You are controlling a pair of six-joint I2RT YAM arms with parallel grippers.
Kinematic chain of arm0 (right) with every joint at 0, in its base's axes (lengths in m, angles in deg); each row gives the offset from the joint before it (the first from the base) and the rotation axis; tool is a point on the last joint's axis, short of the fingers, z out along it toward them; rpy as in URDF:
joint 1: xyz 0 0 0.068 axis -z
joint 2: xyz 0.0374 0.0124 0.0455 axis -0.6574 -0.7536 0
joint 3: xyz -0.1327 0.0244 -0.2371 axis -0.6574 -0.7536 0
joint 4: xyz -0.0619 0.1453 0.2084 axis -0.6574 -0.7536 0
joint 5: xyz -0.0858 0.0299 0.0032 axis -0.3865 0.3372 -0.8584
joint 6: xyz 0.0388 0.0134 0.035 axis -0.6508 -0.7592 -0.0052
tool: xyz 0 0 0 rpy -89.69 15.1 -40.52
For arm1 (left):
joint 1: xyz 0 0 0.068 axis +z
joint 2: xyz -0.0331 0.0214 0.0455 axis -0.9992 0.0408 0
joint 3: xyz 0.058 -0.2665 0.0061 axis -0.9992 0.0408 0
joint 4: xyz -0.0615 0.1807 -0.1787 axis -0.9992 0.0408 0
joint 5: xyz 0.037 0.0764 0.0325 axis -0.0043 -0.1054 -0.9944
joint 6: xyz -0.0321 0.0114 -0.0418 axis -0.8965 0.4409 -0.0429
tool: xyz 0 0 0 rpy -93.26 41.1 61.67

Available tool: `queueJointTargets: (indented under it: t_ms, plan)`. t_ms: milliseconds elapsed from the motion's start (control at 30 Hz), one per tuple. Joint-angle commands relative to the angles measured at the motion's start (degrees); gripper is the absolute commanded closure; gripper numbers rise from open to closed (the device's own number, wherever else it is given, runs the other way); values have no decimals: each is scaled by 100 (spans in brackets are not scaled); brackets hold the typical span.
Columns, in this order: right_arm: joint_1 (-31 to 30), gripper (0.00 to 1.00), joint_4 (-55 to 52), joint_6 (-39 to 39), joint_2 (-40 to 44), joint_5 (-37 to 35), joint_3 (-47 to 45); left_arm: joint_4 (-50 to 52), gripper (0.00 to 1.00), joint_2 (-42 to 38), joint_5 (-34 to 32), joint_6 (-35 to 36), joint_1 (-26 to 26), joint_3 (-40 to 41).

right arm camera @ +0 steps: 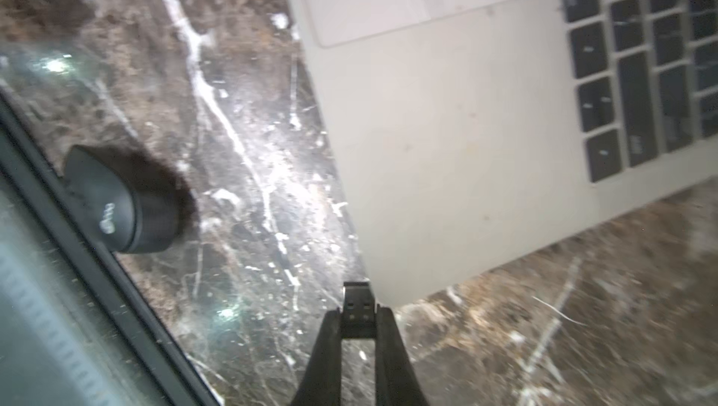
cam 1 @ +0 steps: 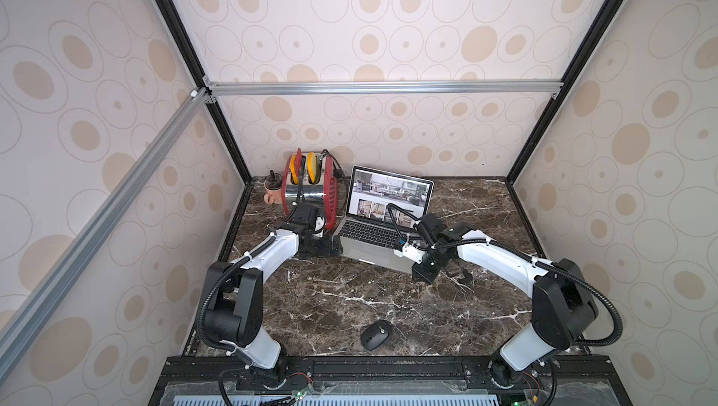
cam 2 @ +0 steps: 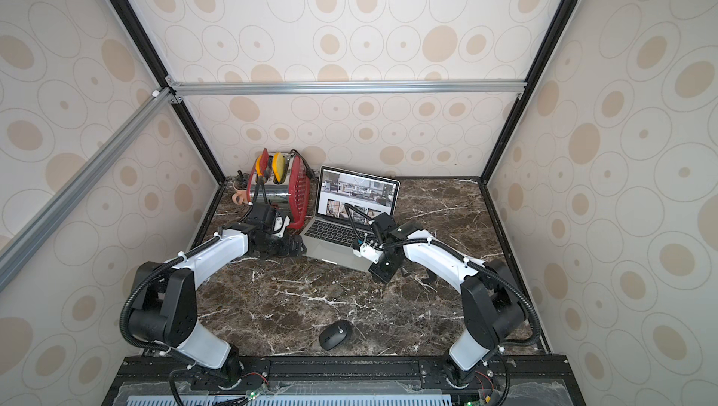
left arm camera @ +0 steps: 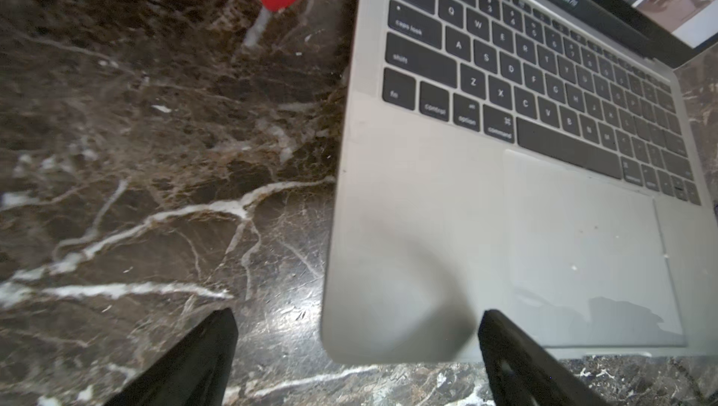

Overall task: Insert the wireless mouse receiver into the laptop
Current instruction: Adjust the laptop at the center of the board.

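Note:
The laptop (cam 1: pixel 365 246) (cam 2: pixel 330 246) stands open at the back of the marble table, its screen showing a white page of photos. My right gripper (right arm camera: pixel 358 311) (cam 1: pixel 421 272) is shut on the wireless mouse receiver (right arm camera: pixel 356 299), a small black plug whose metal end pokes out past the fingertips. It hovers right at the laptop's (right arm camera: pixel 447 112) front right corner. My left gripper (left arm camera: pixel 357 318) (cam 1: pixel 330 246) is open and empty, its jaws astride the laptop's (left arm camera: pixel 447 209) front left corner, low over the table.
A black wireless mouse (cam 1: pixel 376 335) (right arm camera: pixel 120 202) lies near the table's front edge. A red and chrome toaster (cam 1: pixel 307 186) and a pink mug (cam 1: pixel 272 195) stand at the back left, close to the left arm. A black rail (cam 1: pixel 388 369) runs along the front.

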Motion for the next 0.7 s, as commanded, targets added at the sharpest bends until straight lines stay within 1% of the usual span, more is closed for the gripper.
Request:
queueJointTargets:
  t_ms: [0,67,167,267,333,433,500,567,667]
  plan:
    - [-113,100,-59,-28,179,841,-447,122,1,157,264,116,11,-297]
    - [-113,100,99,-140,263,871,-685,92,1,262,413,73,11,-344]
    - [-107,100,139,-228,181,857,-788,43,1,285,468,9,12,-336]
    - [-101,100,-22,-48,164,558,-755,106,1,272,416,33,10,-358]
    - [-8,100,-68,283,295,229,-749,190,1,265,334,109,10,-404]
    - [311,100,14,1204,380,-305,-632,332,1,294,167,302,22,-547]
    - [501,100,88,1937,274,-679,-542,452,1,375,80,465,44,-679]
    - [763,100,133,2247,-39,-1002,-208,497,1,484,113,572,84,-819]
    - [1148,100,64,2397,-612,-803,452,440,1,698,220,689,196,-1004]
